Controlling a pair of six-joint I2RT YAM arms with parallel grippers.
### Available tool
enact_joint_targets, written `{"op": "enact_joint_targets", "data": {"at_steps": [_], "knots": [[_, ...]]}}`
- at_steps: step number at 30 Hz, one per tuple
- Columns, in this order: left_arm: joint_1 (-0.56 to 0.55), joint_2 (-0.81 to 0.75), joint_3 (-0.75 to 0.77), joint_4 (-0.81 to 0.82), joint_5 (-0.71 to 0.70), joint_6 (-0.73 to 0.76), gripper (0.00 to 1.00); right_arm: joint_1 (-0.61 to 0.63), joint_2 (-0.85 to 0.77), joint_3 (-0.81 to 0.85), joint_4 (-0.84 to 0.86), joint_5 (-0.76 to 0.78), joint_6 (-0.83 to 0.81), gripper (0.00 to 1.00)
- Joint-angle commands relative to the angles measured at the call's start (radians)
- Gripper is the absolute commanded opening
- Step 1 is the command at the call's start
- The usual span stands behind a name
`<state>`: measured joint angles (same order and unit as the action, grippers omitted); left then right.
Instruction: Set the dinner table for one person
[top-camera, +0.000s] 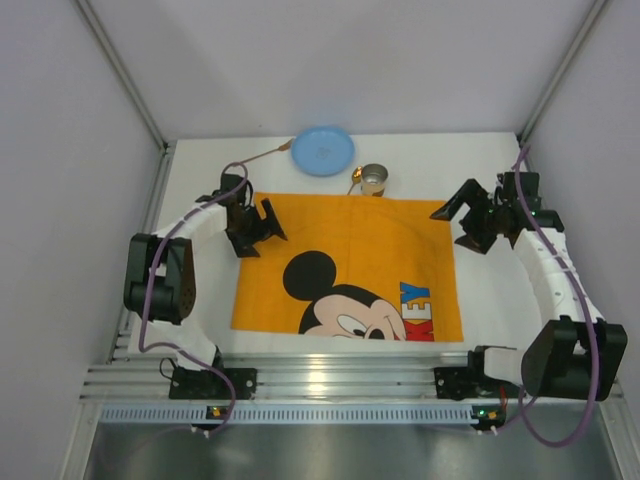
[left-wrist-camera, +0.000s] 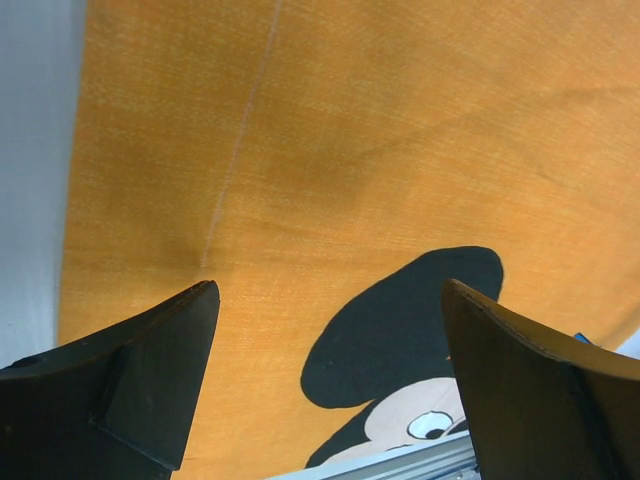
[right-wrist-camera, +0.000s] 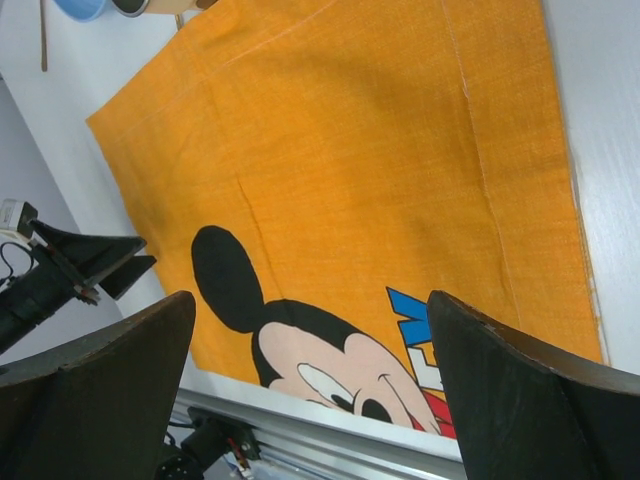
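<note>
Left gripper (top-camera: 262, 236) and right gripper (top-camera: 457, 226) hang wide apart, empty, near the far corners of the orange Mickey Mouse cloth (top-camera: 350, 240).
The round blue plate (top-camera: 323, 150) on the plain white matte dinner table (top-camera: 492, 290) looks light, rigid and slick; pinch its rim.

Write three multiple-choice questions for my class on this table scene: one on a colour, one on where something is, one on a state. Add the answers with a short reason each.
1. What colour is the cloth with the cartoon mouse?
A. Green
B. Orange
C. White

2. Where does the blue plate lie?
A. On the cloth
B. On the bare table, beyond the cloth's far edge
C. Between a gripper's fingers

3. How do the left gripper and the right gripper stand?
A. Both open, holding nothing
B. Both shut
C. One shut on the plate

Answers:
1 B: the fabric is orange in every view.
2 B: the top view shows the plate on white tabletop past the cloth.
3 A: each wrist view shows the fingers wide apart, with only cloth seen between them.
</note>
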<state>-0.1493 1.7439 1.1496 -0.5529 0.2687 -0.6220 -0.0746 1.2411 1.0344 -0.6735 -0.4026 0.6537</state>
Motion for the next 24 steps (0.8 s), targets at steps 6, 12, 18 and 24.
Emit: {"op": "enact_joint_targets", "data": {"at_steps": [6, 12, 18, 24], "knots": [[0.007, -0.066, -0.119, -0.015, -0.095, 0.059, 0.97, 0.013, 0.04, 0.026, 0.045, 0.007, -0.04, 1.0], [0.008, -0.11, -0.231, -0.025, -0.121, 0.028, 0.97, 0.013, 0.06, 0.023, 0.063, 0.005, -0.055, 1.0], [0.008, -0.161, -0.252, -0.074, -0.175, -0.021, 0.97, 0.013, 0.121, 0.039, 0.065, -0.053, -0.075, 1.0], [0.008, -0.132, 0.078, -0.269, -0.253, -0.015, 0.98, 0.044, 0.13, 0.042, 0.022, -0.096, -0.026, 1.0]]}}
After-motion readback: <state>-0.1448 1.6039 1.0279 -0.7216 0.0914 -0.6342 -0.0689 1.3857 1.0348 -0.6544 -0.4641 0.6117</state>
